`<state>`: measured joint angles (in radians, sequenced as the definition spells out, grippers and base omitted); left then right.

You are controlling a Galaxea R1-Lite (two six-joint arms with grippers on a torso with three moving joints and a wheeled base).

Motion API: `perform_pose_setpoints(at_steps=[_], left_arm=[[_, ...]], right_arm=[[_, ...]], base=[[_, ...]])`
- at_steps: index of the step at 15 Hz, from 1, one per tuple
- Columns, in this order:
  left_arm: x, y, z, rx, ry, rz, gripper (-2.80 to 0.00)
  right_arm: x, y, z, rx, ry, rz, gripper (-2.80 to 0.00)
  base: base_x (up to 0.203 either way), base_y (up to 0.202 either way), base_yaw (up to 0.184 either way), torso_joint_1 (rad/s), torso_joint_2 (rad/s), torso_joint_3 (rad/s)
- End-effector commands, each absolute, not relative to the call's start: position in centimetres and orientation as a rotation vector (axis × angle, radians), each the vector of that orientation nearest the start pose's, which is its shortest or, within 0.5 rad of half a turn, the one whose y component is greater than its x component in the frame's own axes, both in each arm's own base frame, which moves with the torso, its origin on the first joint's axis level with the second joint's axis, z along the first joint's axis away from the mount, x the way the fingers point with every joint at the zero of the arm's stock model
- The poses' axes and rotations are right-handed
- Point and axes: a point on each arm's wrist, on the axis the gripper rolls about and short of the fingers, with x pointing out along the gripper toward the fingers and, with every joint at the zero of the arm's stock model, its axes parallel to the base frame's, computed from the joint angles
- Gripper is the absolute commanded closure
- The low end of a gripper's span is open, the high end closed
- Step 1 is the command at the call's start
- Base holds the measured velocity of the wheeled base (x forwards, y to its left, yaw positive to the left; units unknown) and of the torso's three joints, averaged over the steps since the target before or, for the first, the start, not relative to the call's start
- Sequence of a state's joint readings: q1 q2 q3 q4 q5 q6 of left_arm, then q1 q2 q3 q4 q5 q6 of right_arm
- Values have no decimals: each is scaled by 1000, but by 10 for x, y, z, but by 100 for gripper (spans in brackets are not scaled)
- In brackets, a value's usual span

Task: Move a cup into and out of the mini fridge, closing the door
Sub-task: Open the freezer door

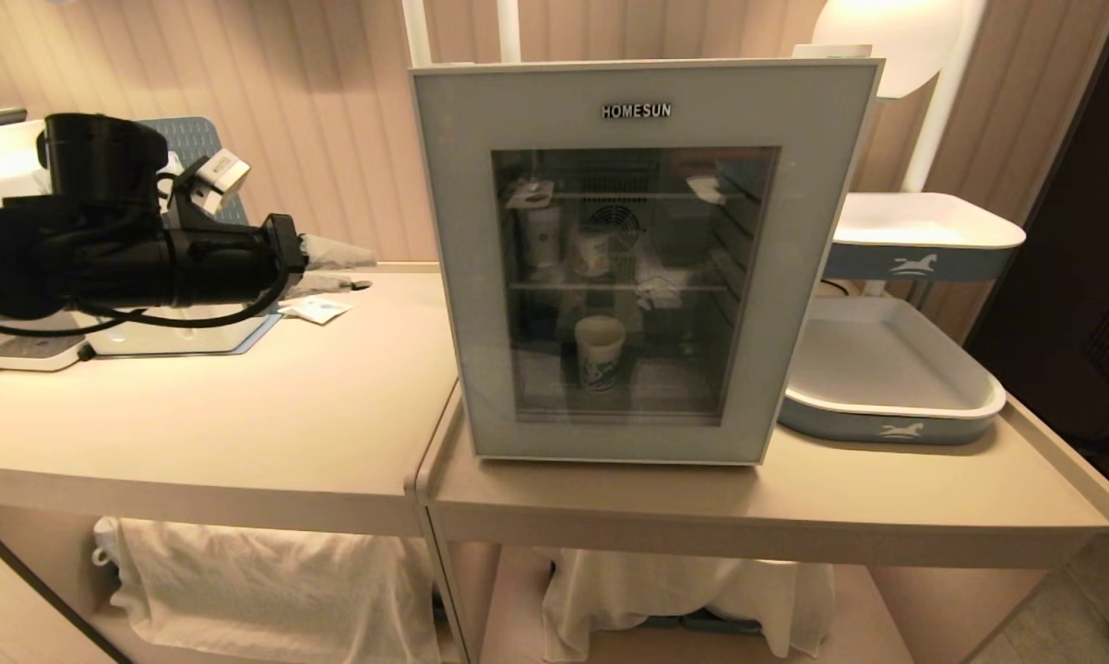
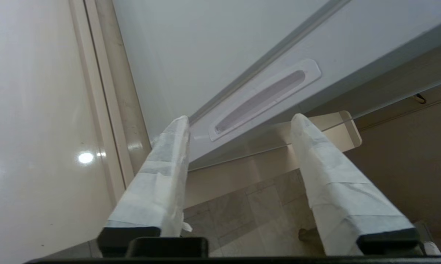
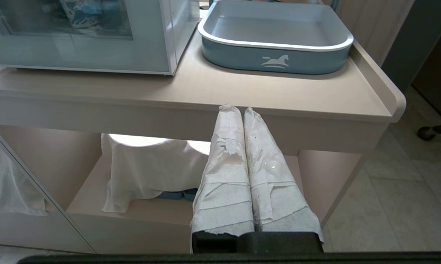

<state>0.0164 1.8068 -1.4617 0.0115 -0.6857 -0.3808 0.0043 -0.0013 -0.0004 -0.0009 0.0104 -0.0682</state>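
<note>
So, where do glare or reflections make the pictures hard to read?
Head view: the dark glass of the door dims the inside, though the cup still shows on the lower shelf; a bright lamp glows at the top right. Left wrist view: two light spots glare on the glossy pale surface. Right wrist view: the top of the white cloth under the table glares white.

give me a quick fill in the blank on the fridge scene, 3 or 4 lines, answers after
1. The door of the mini fridge is ____.
2. The cup stands ____ the fridge, behind the glass.
3. The left gripper has its fingers ____.
4. The blue tray sits on the fridge's ____ side, by the robot's sides.

Missing words: closed; inside; open; right
</note>
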Motion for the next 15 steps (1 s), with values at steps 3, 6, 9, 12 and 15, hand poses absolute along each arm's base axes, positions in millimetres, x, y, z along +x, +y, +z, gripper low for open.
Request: perform_pose_setpoints(at_steps=[3,6,9,12,15], left_arm=[[339,-19,276,-545,488,-616,-280],[321,-23,275,-569,532,-627,-280],[309,-30,271,-577,561,-650,-280],[299,-37,273,-576,561,-679,-280],[295,-49,274,-554,532,-750,-280]], right_arm=[[-23,0,76,-69,-3,15,0],[-23,0,76,-69,-2,15,0],[-23,0,76,-69,-3,15,0],[-23,0,76,-69,-3,15,0],[-23,0,76,-69,-3,15,0]], base=[[0,0,0,0,0,0],[0,0,0,0,0,0],[0,0,0,0,0,0],[0,0,0,0,0,0],[0,0,0,0,0,0]])
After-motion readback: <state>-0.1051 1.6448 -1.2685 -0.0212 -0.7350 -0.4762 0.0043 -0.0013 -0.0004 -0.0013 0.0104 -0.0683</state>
